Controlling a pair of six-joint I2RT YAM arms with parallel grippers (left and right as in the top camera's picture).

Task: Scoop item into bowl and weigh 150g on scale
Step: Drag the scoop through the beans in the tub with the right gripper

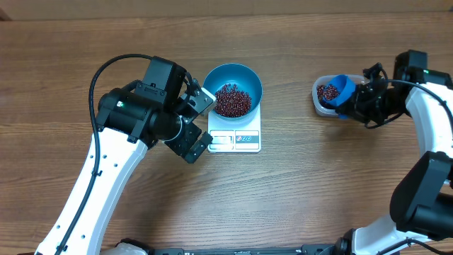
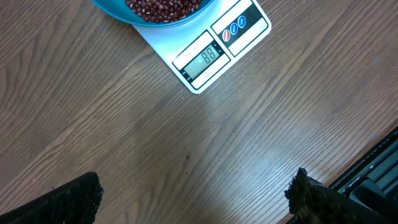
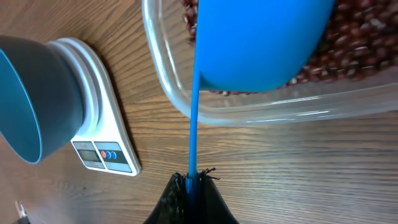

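Overhead: the bowl (image 1: 212,76) stands on the scale (image 1: 237,139) mid-surface, toward the far edge, with beans (image 1: 232,100) heaped inside. The left tool (image 1: 199,122) hangs just beside the scale's left edge, spread fully wide and holding nothing. Near the right edge, the right tool (image 1: 361,99) is clamped on the scoop (image 1: 344,89), whose cup lies over the tub (image 1: 320,101). From the scoop the bowl lies to the left, with only bare surface (image 1: 297,163) between.

Left wrist: its 2 fingertips (image 2: 74,202) sit far apart over bare wood. The scale's display corner shows above them, its digits too blurred to trust.

Right wrist: the scoop's thin handle runs straight out from the closed tool to the cup above the tub's beans. Only the cup's underside shows, so its load cannot be told. The carry probably needs height over 2 rims, tub's then bowl's.
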